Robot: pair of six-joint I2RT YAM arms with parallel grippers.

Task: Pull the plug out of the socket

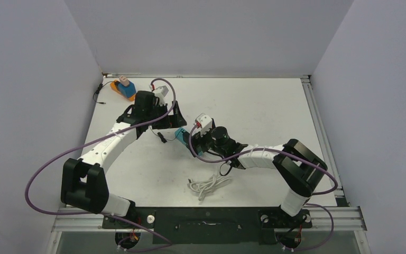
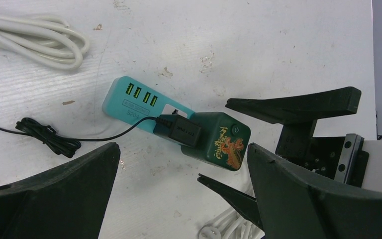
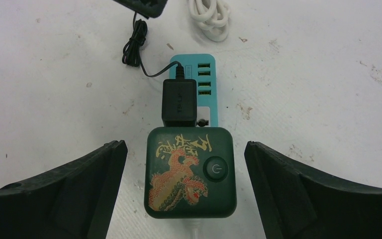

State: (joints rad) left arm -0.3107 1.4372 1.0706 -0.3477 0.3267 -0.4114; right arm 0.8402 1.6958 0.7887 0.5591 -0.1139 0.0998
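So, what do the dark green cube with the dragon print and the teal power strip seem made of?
Dark green cube with the dragon print: probably hard moulded plastic, smooth satin finish, rounded edges; dragon looks printed on. Teal power strip: likely plastic too, matte, even colour, moulded rounded corners.

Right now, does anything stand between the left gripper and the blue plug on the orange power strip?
No separate object does. But the left gripper faces the teal power strip, away from the plug on the orange socket, so its own wrist sits between them.

table (image 1: 275, 106): orange socket (image 1: 116, 88), teal strip (image 2: 129, 102), white cable (image 1: 209, 185)
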